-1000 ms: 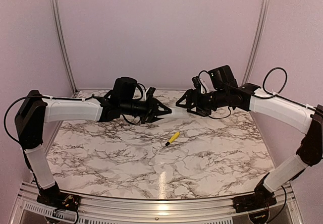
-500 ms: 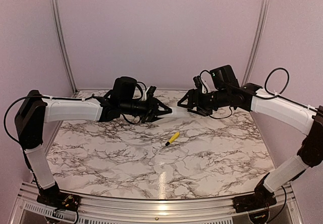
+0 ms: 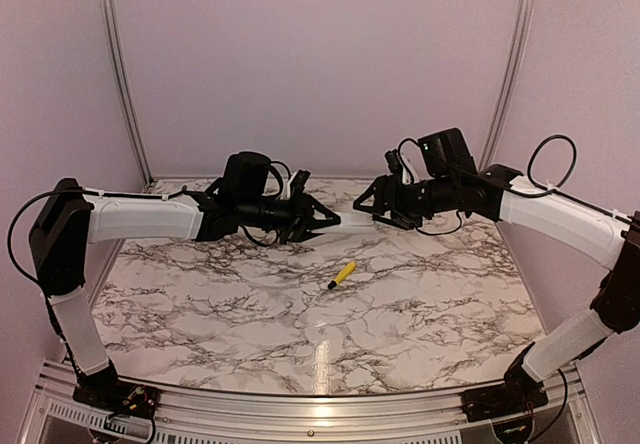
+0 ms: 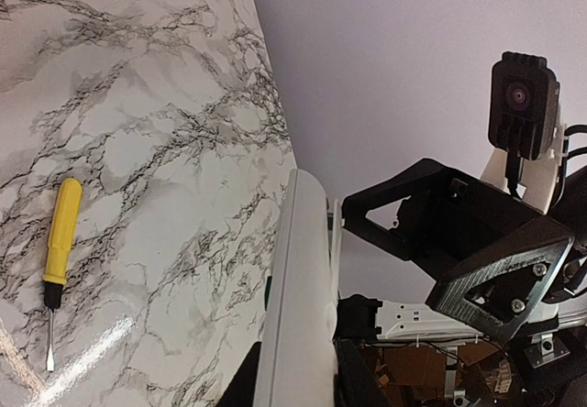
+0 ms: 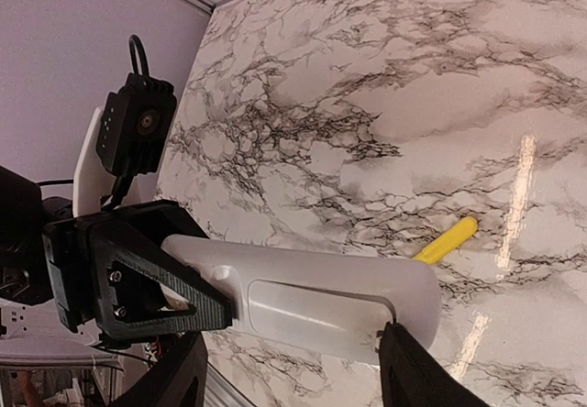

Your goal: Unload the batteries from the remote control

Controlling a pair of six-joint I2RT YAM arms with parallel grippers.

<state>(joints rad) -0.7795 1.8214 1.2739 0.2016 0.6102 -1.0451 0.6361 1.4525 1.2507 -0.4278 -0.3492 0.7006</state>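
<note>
**Remote held in mid-air between the two arms.** The left gripper (image 3: 322, 221) is pinching one end of the remote (image 3: 347, 219) and holding it level above the far part of the table (image 3: 420, 314), well off the marble top. The right gripper (image 3: 366, 209) is facing the free end with its jaws spread. In the right wrist view one fingertip (image 5: 393, 334) is lying against the remote's lower edge, and nothing is clamped.

The step in hand is judged to be opening the battery bay, so the task is at an early stage. The next move is likely calling for the right fingers to catch the cover's edge and slide or lever it off while the left grip is resisting the push.

The remote is showing as a slim white bar with rounded ends. A smooth, slightly recessed panel (image 5: 312, 313) is facing the right wrist camera and appears to be in place. The batteries are not showing in any view. A yellow screwdriver (image 3: 342, 274) is lying on the table below the remote, apart from both grippers.
</note>
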